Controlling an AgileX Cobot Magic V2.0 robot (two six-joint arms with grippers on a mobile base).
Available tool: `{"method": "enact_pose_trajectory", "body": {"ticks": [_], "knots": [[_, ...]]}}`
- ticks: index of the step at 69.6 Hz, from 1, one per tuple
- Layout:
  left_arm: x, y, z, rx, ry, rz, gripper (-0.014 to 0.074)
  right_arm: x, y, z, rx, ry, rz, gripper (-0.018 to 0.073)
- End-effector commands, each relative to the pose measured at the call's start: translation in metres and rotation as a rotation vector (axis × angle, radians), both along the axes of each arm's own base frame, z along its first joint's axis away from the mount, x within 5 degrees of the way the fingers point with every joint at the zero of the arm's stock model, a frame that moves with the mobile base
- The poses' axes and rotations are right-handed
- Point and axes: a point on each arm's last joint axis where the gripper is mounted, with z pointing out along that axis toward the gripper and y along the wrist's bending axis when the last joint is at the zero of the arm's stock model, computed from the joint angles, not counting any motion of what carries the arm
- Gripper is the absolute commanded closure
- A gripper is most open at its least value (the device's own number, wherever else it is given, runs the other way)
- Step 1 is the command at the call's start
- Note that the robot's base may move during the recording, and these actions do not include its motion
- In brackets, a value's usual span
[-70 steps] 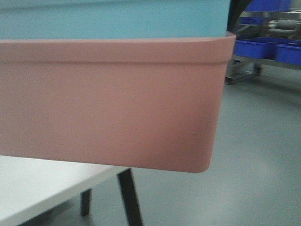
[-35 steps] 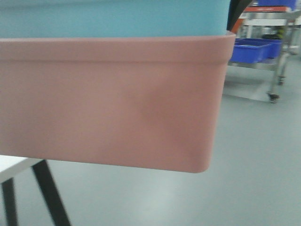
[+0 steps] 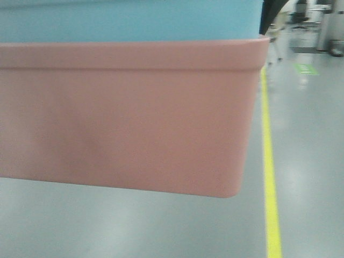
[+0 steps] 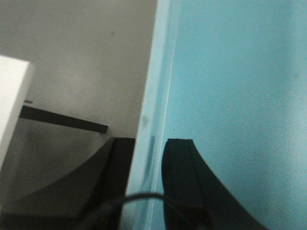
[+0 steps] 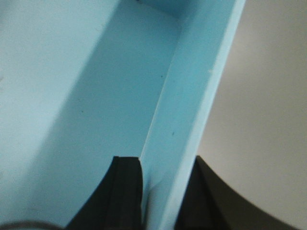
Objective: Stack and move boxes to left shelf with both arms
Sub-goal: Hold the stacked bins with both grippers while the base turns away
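Our left gripper (image 4: 146,189) is clamped on one side wall of the blue tub (image 4: 230,96). One dark finger (image 4: 184,182) presses the wall from inside and the other stands outside it, with the pale rim running up between them. A thin dark cable (image 4: 125,198) loops across the foot of this view. Our right gripper (image 5: 163,196) pinches the opposite wall of the tub the same way, one finger (image 5: 125,191) inside against the wall and its partner outside. In the front view the blue tub sits nested in the pink tub (image 3: 123,113), so only a band of blue shows above the pink rounded rim. We cannot tell whether the fingers also touch the pink tub. The stack hangs in the air above the grey floor (image 3: 306,161). A yellow line (image 3: 270,177) runs along the floor just past the pink tub's right corner. Beyond the left gripper, a white slab (image 4: 10,100) with a dark bar (image 4: 62,120) beneath it shows at the left edge.
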Motion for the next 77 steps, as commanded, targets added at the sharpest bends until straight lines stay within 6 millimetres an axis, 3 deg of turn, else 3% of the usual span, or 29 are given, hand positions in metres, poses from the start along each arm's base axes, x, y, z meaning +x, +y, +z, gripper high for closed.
{"method": "enact_pose_trajectory", "body": {"ticks": [1, 77], "knots": [[-0.0153, -0.0305, 0.04, -0.308, -0.149, -0.148, 0.0608, 0.0031, 0.0242, 0.0328, 0.266, -0.196, 0.155, 0.0501], [-0.0154, -0.0306, 0.04, -0.309, -0.148, -0.148, 0.0608, 0.0031, 0.0242, 0.0328, 0.266, -0.196, 0.155, 0.0501]]}}
